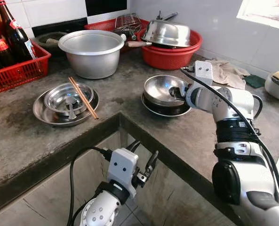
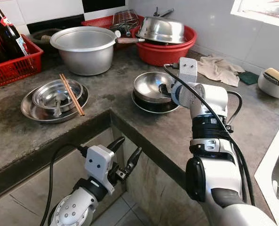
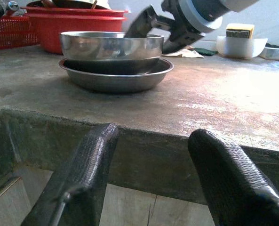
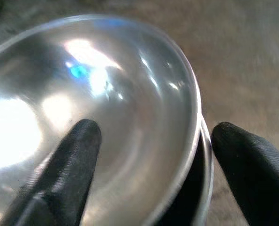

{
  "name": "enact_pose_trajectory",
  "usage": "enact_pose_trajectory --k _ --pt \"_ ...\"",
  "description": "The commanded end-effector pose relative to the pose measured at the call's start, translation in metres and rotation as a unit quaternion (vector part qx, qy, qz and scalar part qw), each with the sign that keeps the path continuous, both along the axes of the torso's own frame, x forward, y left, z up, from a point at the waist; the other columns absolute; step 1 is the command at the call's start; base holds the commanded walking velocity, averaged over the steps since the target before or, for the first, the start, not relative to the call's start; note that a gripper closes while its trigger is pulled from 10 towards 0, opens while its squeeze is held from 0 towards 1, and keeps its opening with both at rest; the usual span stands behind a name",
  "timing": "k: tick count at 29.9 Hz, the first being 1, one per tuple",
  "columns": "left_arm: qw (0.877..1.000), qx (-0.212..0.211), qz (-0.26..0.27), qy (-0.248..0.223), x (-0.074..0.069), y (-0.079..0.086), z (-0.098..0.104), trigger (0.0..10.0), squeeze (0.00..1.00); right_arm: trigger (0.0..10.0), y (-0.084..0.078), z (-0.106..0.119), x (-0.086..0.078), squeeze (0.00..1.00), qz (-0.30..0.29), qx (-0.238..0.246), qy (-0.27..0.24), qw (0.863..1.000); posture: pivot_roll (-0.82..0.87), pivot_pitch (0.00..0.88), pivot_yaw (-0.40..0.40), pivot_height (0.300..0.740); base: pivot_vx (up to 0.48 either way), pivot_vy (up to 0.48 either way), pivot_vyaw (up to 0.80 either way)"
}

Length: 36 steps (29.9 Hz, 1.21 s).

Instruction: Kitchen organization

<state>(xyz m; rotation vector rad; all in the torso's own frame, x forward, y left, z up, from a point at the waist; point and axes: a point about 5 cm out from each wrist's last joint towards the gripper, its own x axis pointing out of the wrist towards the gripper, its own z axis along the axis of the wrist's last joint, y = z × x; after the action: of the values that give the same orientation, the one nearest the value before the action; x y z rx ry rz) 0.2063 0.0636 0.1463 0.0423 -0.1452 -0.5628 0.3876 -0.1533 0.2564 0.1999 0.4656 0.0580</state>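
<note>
While the right gripper (image 4: 148,141) straddles the rim of the steel bowl (image 1: 160,89), one finger inside and one outside with a clear gap between them, the bowl sits nested on a shallow steel plate (image 1: 166,109) on the concrete counter (image 1: 26,136) near its corner. Below the counter edge hangs the left gripper (image 1: 146,167), fingers spread wide and holding nothing. Chopsticks (image 1: 83,97) lie across another bowl stack further left

Grey concrete counter (image 1: 186,136) under stacked steel bowls (image 1: 165,96), plates (image 1: 64,106), big pot (image 1: 92,52), red basins (image 1: 170,54).
</note>
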Motion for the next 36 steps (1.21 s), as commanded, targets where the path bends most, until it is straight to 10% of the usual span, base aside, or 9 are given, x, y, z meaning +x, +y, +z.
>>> enact_pose_trajectory --k 1,3,22,31,36 --pt "1.0 0.001 0.002 -0.006 0.0 0.0 0.001 10.0 0.0 2.1 0.0 0.004 0.0 0.0 0.005 0.009 0.014 1.0 0.18 0.092 -0.071 0.74 0.0 0.0 0.0" --pt "1.0 0.001 0.005 -0.007 0.001 0.001 0.002 10.0 0.0 0.0 0.0 0.003 0.0 0.0 0.006 0.009 0.018 1.0 0.18 0.093 -0.073 0.74 0.0 0.0 0.0" --pt "1.0 0.006 0.013 -0.008 0.003 0.002 0.002 10.0 0.0 0.0 -0.006 -0.002 0.004 0.0 -0.044 0.062 0.023 0.997 0.18 0.096 -0.066 0.74 0.0 0.0 0.0" --pt "1.0 0.006 0.016 -0.011 0.004 0.003 0.003 10.0 0.0 0.0 -0.012 0.022 0.004 0.0 -0.098 0.205 -0.113 0.967 0.18 0.094 -0.065 0.74 0.0 0.0 0.0" --pt "1.0 0.006 0.017 -0.015 0.006 0.003 0.005 10.0 0.0 0.0 -0.011 0.032 -0.016 0.0 -0.102 0.177 -0.256 0.945 0.18 0.087 -0.06 0.74 0.0 0.0 0.0"
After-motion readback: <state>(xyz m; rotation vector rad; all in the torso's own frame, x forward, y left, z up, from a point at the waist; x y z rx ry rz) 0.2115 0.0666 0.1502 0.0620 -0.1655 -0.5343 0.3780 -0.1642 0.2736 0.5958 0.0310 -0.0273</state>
